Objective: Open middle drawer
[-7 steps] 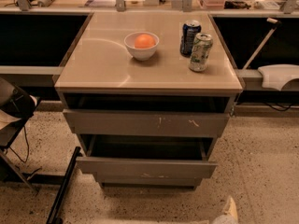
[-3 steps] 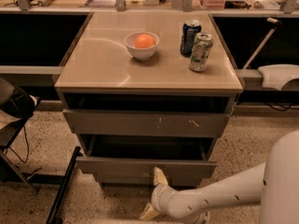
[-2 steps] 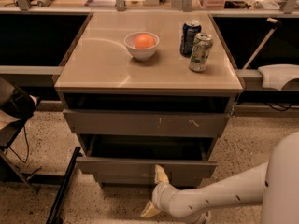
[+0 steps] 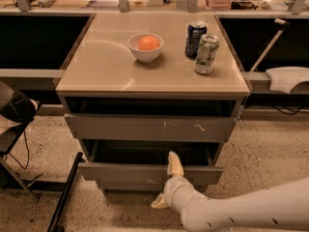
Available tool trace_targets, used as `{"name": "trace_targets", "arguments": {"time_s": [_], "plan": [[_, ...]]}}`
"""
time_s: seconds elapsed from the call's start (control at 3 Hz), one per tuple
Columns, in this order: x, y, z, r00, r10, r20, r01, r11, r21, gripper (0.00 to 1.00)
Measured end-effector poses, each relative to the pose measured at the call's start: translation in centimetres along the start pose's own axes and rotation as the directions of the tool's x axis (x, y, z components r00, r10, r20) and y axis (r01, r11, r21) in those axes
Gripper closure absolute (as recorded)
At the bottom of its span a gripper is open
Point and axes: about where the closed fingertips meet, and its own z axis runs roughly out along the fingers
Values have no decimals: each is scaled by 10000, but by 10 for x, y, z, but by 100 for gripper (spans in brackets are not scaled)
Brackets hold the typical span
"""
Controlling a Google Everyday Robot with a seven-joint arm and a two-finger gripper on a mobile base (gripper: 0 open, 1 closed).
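Now — gripper: low at the cabinet's foot, fingers spread, upper one in front of the drawer's lip
Middle drawer: second down, partly out (beneath the scratched top drawer)
Pull: straight back, level — no twisting

arm: extends in from lower right | gripper: low, bottom centre | jaws: spread wide apart

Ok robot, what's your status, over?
Gripper open, low at the front of the middle drawer. Drawer partly out, dark inside showing. Nothing blocking it.
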Motion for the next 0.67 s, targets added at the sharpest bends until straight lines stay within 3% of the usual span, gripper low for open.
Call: {"name": "trace_targets", "arguments": {"time_s": [0.33, 0.67], "plan": [[-6, -16, -8, 9998, -195, 28, 194, 9993, 316, 0], [-1, -27, 7, 9992, -383, -135, 387, 9988, 293, 0]]}}
